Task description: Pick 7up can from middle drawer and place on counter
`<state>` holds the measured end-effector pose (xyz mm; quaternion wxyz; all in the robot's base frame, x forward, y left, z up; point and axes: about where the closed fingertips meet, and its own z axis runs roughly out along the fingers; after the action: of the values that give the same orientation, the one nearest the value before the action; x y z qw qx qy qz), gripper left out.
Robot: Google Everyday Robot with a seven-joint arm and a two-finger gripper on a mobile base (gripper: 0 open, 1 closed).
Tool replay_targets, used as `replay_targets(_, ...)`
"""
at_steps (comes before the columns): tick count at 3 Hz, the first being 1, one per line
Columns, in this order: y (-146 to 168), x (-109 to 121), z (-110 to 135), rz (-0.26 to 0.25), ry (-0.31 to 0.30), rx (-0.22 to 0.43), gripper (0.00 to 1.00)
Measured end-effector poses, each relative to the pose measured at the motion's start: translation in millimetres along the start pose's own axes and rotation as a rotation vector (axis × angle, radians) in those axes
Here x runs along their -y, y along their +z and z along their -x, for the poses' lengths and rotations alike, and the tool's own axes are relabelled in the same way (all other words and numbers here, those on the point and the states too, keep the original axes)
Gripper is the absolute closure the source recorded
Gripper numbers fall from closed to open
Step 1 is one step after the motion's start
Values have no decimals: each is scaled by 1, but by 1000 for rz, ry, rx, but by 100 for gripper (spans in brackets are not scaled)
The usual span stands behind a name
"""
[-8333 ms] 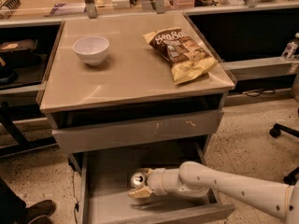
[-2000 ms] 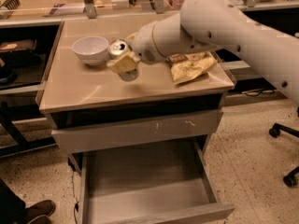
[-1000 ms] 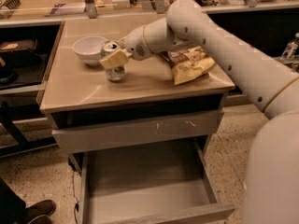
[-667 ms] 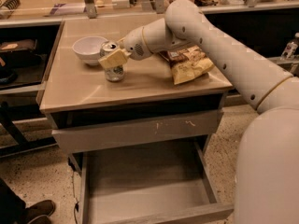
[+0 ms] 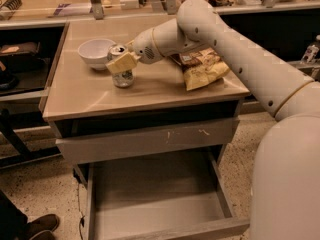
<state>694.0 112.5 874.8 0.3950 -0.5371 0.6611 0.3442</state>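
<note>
The 7up can point(image 5: 122, 73) stands upright on the counter point(image 5: 165, 89), just right of the white bowl point(image 5: 94, 52). My gripper point(image 5: 121, 61) is at the can's upper part, reaching in from the right, with its pale fingers point(image 5: 123, 62) opening around the can. The can's base touches the counter top. The middle drawer point(image 5: 155, 196) is pulled out below, and its grey floor is bare.
A crumpled chip bag point(image 5: 202, 66) lies on the counter's right side, under my arm. A drawer front with pale scratch marks point(image 5: 145, 140) sits above the open drawer. A cluttered shelf with metal posts point(image 5: 95, 1) runs behind. A shoe point(image 5: 35, 226) is at the lower left.
The can went from the middle drawer up onto the counter in my gripper. Over the last second the can and gripper have barely moved beside the bowl.
</note>
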Motion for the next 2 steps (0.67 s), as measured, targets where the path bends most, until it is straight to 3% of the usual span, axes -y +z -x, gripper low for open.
replay_targets(2,0,0,0,0,0,0,12)
